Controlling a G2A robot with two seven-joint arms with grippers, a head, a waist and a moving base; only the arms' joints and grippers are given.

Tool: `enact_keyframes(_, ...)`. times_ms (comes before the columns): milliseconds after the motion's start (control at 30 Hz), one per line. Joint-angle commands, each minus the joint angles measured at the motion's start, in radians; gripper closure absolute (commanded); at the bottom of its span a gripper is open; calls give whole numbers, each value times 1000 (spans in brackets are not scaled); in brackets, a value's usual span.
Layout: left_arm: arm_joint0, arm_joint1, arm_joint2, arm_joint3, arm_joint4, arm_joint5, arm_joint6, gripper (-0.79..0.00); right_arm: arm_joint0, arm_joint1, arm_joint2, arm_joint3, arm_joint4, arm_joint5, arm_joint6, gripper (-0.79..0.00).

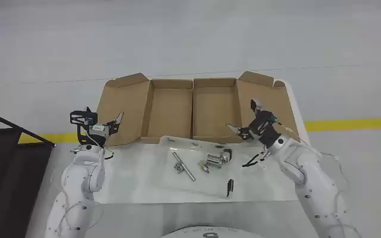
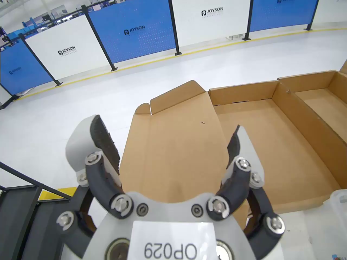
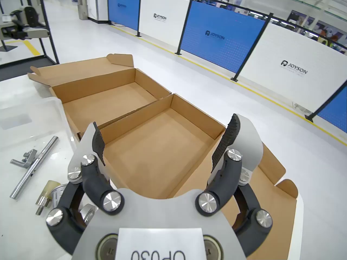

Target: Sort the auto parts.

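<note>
An open cardboard box (image 1: pixel 192 89) with two empty compartments stands at the back of the table. Several metal auto parts lie in front of it on a clear tray (image 1: pixel 166 141): a steel rod with a bracket (image 1: pixel 183 165), a cylindrical metal part (image 1: pixel 217 159) and a small black piece (image 1: pixel 230 187). My left gripper (image 1: pixel 113 122) (image 2: pixel 166 125) hangs open and empty over the box's left flap (image 2: pixel 173 142). My right gripper (image 1: pixel 242 119) (image 3: pixel 165 121) is open and empty above the right compartment (image 3: pixel 160 147). Beside it lie the rod (image 3: pixel 35 167) and a small cylinder (image 3: pixel 47 193).
A thin black cable hangs from the wrist of my right arm over the white table. The box's flaps (image 1: pixel 271 104) spread outward on both sides. A black frame (image 1: pixel 18 131) stands off the table's left edge. Bare table lies in front of the parts.
</note>
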Motion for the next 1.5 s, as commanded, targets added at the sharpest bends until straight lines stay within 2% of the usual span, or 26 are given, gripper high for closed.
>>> enact_keyframes(0, 0, 0, 0, 0, 0, 0, 0, -785, 0, 0, 0, 0, 0, 0, 0, -784)
enact_keyframes(200, 0, 0, 0, 0, 0, 0, 0, -785, -2, 0, -10, -4, 7, -15, 6, -785)
enact_keyframes(467, 0, 0, 0, 0, 0, 0, 0, -785, -37, 11, -39, -45, 59, -200, 63, -785)
enact_keyframes(533, 0, 0, 0, 0, 0, 0, 0, -785, -52, 14, -46, -61, 53, -232, 98, -625)
enact_keyframes(567, 0, 0, 0, 0, 0, 0, 0, -785, -59, 16, -52, -71, 49, -242, 114, -576)
enact_keyframes(633, 0, 0, 0, 0, 0, 0, 0, -785, -72, 18, -66, -83, 43, -263, 153, -542)
enact_keyframes(800, 0, 0, 0, 0, 0, 0, 0, -785, -74, 20, -115, -92, 21, -260, 276, -634)
enact_keyframes(933, 0, 0, 0, 0, 0, 0, 0, -785, -55, 19, -156, -79, 30, -248, 364, -637)
enact_keyframes(1133, 0, 0, 0, 0, 0, 0, 0, -785, -18, 17, -211, -48, 61, -231, 485, -582)
enact_keyframes(1467, 0, 0, 0, 0, 0, 0, 0, -785, 40, 16, -280, -19, 80, -192, 632, -616)
